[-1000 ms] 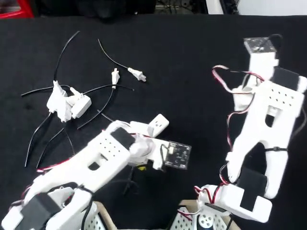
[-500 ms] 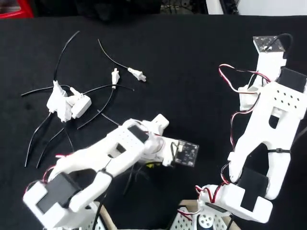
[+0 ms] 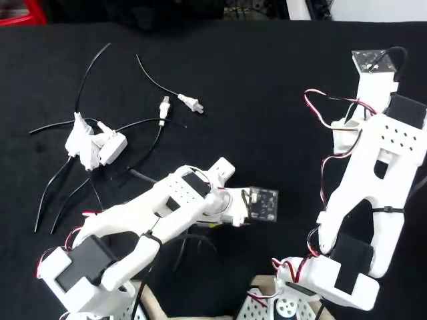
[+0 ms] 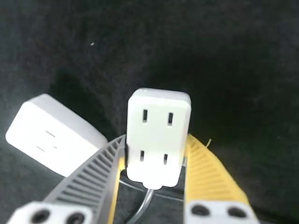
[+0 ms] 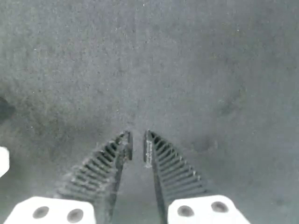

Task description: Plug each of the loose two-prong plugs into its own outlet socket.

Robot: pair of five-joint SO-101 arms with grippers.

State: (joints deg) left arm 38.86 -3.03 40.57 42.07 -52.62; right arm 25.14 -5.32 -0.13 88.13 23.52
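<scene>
Left gripper: grey finger and yellow finger are clamped on the lower half of a white outlet block. Its slotted face points at the wrist camera, two slot pairs visible, and its cord runs back between the fingers. It's down on the black table, near the middle.

A second socket block lies on the cloth just beside the grey finger, apart from the held block. From above it sits against the left arm's wrist. The arm itself covers the held block in that view.

Right gripper: fingers are closed to a thin slit with nothing between them, pointing down at bare cloth. Right arm stands on the far right, well apart from everything else.

Loose two-prong plugs: one and another lie back-left of the left arm, black cords trailing. Further left is a cluster of white sockets with cords crossing around it. Can't tell what's seated in there.
</scene>
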